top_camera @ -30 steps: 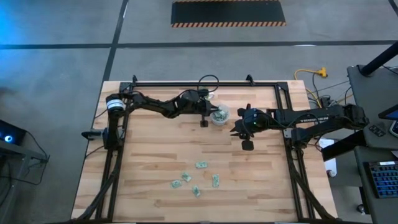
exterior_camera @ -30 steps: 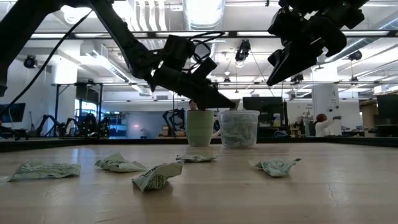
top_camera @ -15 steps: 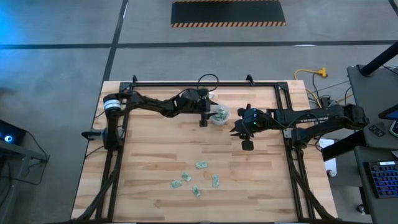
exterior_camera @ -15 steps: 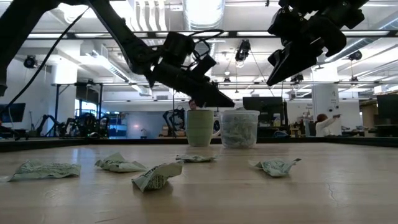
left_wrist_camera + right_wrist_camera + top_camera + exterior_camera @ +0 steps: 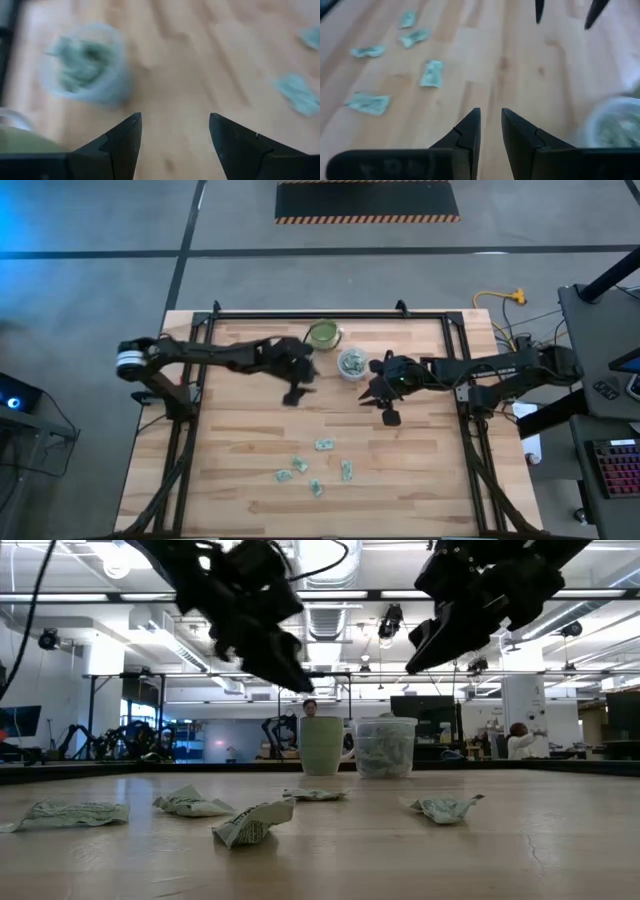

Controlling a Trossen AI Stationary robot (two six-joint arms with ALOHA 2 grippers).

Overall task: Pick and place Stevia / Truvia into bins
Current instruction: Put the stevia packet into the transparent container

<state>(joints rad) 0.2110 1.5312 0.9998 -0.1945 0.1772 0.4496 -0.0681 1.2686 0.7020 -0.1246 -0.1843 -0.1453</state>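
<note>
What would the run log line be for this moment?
left gripper: open, empty, beside cup | right gripper: empty, beside cup | sachets: five on table

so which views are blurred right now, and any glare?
Left wrist view: smeared, the clear cup and packets soft. Low view: the left arm's gripper blurred, bright ceiling lights behind. Right wrist view: cup edge soft. High view: left arm blurred, the rest sharp, blue glow at one corner.

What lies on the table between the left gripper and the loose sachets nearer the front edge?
Nothing: in the high view only bare wood separates the left gripper from the sachets. The clear cup stands off to one side.
</note>
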